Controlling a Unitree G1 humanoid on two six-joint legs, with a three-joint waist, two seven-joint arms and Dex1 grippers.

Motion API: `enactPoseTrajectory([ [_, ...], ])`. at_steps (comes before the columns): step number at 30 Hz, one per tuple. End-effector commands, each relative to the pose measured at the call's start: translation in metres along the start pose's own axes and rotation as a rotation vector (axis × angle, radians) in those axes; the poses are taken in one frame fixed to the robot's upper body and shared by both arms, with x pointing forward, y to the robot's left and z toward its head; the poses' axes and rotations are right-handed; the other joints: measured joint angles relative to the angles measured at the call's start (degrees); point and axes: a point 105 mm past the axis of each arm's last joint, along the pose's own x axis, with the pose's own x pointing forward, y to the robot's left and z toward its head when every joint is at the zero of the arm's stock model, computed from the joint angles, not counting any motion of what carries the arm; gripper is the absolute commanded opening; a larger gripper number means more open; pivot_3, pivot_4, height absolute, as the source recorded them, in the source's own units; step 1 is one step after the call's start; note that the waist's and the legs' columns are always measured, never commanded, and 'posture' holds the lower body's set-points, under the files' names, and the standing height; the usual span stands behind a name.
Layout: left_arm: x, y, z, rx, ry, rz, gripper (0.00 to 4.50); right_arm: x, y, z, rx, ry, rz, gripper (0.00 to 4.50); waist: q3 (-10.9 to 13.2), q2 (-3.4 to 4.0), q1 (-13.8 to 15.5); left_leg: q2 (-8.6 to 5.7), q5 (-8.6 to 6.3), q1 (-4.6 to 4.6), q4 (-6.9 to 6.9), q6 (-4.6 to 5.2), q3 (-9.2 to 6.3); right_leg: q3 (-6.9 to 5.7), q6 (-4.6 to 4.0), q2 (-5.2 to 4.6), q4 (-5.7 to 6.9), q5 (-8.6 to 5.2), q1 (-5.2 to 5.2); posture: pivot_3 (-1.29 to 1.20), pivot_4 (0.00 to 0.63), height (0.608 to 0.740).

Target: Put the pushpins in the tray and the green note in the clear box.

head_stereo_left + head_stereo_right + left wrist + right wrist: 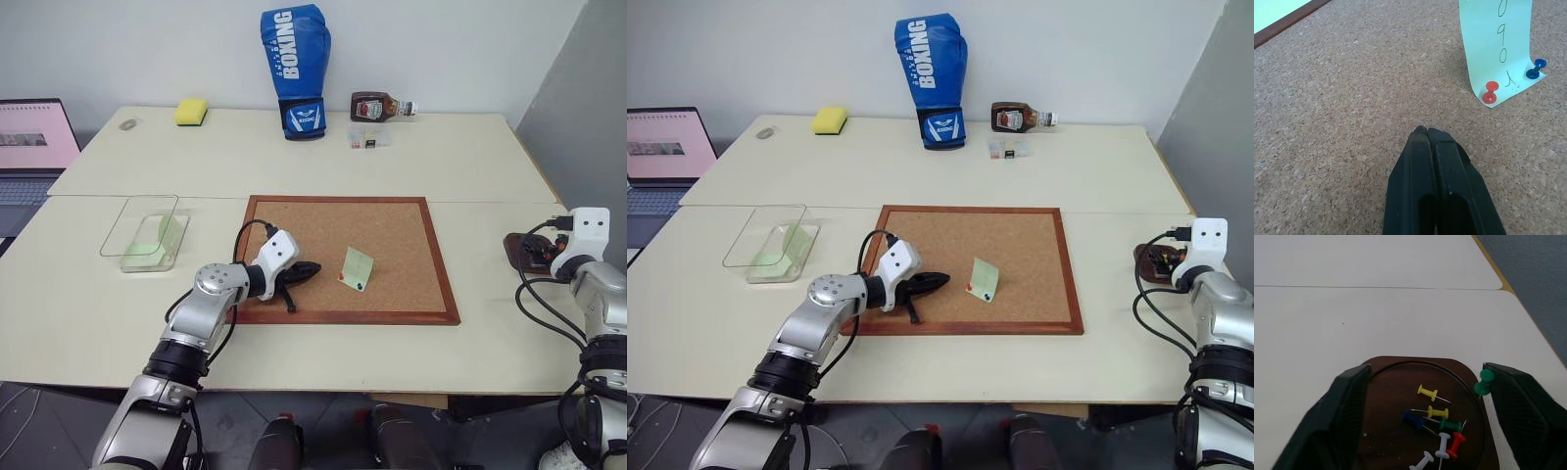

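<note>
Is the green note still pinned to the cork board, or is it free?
Pinned. The green note lies on the cork board with a red pushpin and a blue pushpin stuck through its corners.

the tray (pixel 519 253) beside the cork board (pixel 392 230) sits half hidden behind the right gripper (pixel 1420 396); its near rim is cut off.

Left hand (pixel 1427 131) shut; right hand (pixel 1422 377) spread (fingers wide).
</note>
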Motion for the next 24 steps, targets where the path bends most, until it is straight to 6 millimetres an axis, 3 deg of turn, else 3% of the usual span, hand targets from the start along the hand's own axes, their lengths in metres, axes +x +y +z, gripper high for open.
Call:
enactPoseTrajectory([
  [1, 0.001, 0.002, -0.006, 0.005, 0.037, 0.003, 0.0, -0.004, -0.007, 0.016, 0.007, -0.056, -0.005, 4.43, 0.0, 0.0, 0.0, 0.0, 0.0, 0.0, 0.0, 0.0, 0.0, 0.0, 0.0, 0.0, 0.0, 0.0, 0.0, 0.0, 0.15, 0.74],
  [9, 0.001, 0.001, -0.007, 0.006, 0.036, 0.007, 0.0, -0.007, 0.018, 0.021, 0.145, -0.079, 0.12, 4.43, 0.0, 0.0, 0.0, 0.0, 0.0, 0.0, 0.0, 0.0, -0.01, 0.0, 0.0, 0.0, 0.01, 0.0, 0.0, 0.0, 0.15, 0.74],
  [19, 0.0, 0.002, -0.007, 0.008, 0.036, 0.01, 0.0, -0.007, 0.015, 0.013, 0.201, -0.046, 0.095, 4.43, 0.0, 0.01, 0.1, 0.0, 0.0, -0.01, 0.0, 0.0, -0.01, -0.01, -0.01, 0.0, 0.0, -0.01, 0.0, 0.0, 0.15, 0.74],
  [24, 0.0, 0.002, -0.007, 0.009, 0.036, 0.009, 0.0, -0.011, 0.011, 0.025, 0.144, -0.104, 0.081, 4.43, 0.0, 0.0, 0.1, 0.0, 0.0, -0.01, 0.0, 0.0, 0.0, 0.0, -0.01, 0.0, 0.0, -0.01, 0.0, 0.0, 0.15, 0.74],
])
